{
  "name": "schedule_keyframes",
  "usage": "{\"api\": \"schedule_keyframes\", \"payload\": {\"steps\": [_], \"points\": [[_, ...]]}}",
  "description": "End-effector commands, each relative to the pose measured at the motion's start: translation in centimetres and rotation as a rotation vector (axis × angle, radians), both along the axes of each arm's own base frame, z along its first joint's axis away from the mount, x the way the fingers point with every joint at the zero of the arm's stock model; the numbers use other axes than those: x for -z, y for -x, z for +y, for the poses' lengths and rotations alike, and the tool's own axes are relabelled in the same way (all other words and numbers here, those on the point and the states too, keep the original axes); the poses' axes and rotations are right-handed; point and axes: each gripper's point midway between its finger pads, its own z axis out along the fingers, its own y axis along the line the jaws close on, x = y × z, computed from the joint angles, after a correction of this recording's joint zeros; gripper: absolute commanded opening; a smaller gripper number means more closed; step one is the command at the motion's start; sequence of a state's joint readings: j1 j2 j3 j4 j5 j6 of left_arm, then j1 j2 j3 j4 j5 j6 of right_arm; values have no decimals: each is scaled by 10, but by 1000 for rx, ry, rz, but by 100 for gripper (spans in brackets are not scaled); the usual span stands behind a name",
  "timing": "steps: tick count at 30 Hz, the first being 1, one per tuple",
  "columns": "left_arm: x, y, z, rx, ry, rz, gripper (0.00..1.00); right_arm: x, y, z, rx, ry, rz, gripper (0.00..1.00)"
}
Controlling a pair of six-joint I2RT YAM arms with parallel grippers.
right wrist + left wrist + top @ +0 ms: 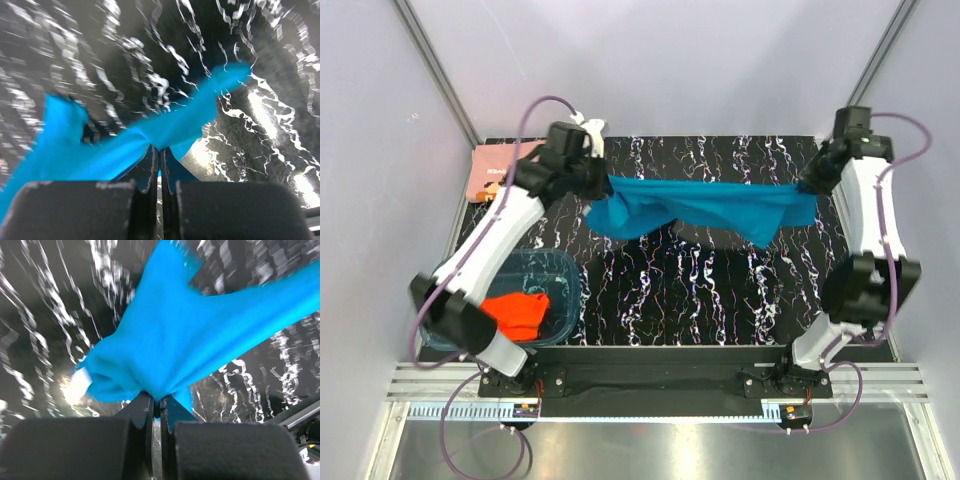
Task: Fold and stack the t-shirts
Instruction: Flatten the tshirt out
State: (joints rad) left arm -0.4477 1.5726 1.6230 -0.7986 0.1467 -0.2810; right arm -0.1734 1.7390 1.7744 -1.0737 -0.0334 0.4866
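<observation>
Teal-blue soft cloth t-shirt [705, 208] is held above the far half of the black white-veined surface [720, 290], strung between the left end effector [603, 186] and the right end effector [808, 196], each pressed together on a small pinch of cloth. Only thin bunched folds are gripped, so a slip at either side is judged likely under more tension, and the sagging middle could be laid down creased.

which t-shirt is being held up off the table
The teal-blue t-shirt, stretched between the left gripper and right gripper. The orange-red t-shirt sits in the clear tub; the salmon-pink t-shirt lies at the far-left corner.
</observation>
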Motion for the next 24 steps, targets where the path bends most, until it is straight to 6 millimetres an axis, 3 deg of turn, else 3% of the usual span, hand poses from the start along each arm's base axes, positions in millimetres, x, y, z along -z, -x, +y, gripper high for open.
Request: {"api": "schedule_keyframes", "payload": {"steps": [1,4,5,8,11,15,19,23,24], "points": [[-55,12,32,-6,-72,-197,0,-62,32,-22,108,129,-100,0],[-73,26,38,36,-72,-269,0,-86,53,-20,125,141,-156,0],[-90,36,40,54,-53,-325,0,-90,59,-19,125,143,-162,0],[-109,58,47,82,-31,-391,1,-102,83,-21,141,179,-193,0],[-109,68,47,100,-16,-399,2,-111,95,-18,134,182,-226,0],[-104,63,44,116,-25,-388,2,-105,91,-13,99,157,-204,0],[-104,56,35,162,-33,-373,4,-85,83,-9,71,118,-82,0],[-97,64,27,212,-3,-352,4,-68,104,-6,63,108,21,0],[-85,68,29,215,-5,-327,4,-67,107,-5,67,108,10,0]]}}
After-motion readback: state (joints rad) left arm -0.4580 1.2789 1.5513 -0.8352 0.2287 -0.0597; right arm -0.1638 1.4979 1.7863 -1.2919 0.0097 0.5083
